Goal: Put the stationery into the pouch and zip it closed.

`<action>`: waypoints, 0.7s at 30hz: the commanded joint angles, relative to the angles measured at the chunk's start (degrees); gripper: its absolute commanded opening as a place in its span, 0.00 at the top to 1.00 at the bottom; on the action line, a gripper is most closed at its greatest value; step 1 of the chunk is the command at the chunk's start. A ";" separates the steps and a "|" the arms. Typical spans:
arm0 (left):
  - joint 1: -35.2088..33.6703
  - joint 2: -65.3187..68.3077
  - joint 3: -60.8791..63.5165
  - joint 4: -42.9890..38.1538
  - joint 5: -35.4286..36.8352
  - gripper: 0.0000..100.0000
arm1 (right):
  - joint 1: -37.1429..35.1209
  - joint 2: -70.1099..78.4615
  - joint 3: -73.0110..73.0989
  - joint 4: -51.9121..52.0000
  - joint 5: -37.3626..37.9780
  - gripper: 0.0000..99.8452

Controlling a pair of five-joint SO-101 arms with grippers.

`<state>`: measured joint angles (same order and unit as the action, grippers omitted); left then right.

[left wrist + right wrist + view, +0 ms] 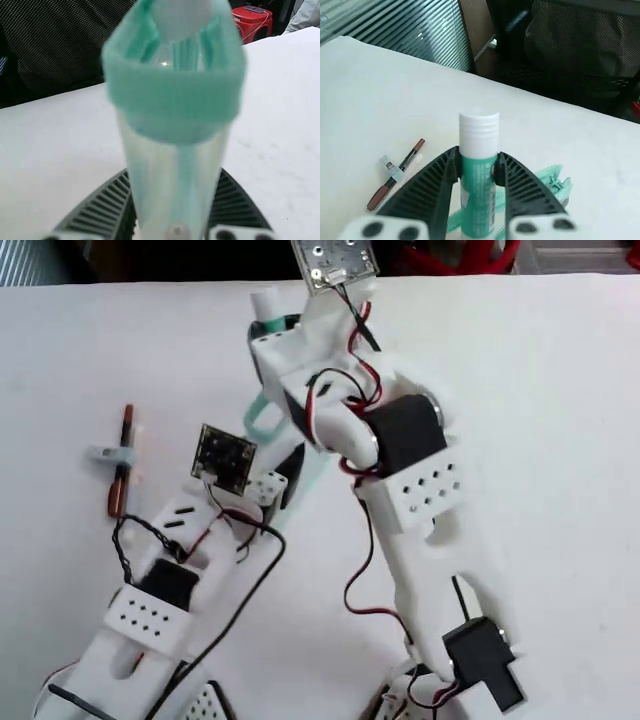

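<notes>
right gripper (477, 167) clamped on glue stick (478, 145); left gripper (174, 177) pinching clear pouch (172, 100), teal mouth open toward stick just beyond; stick's long axis roughly in line with pouch; pen (120, 465) lies well apart

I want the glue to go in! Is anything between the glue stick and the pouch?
Nothing visible is. The right gripper holds the glue stick close to the pouch, which the left gripper holds.
</notes>
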<state>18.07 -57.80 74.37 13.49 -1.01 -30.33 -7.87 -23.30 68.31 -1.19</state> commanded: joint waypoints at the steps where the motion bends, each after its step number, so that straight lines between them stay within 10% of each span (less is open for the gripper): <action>1: -0.40 -0.48 -0.62 -1.58 0.79 0.82 | 0.66 -0.66 2.46 -2.68 -0.44 0.98; 17: -0.40 -0.48 -0.70 -1.58 0.79 0.82 | -2.24 -36.00 48.18 -22.64 3.25 0.98; 21: -0.40 -0.31 -0.70 -1.58 0.70 0.82 | -3.38 -35.12 46.95 -18.68 4.75 0.83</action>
<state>18.24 -57.80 74.37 13.49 -0.84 -33.23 -41.63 24.44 47.82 2.33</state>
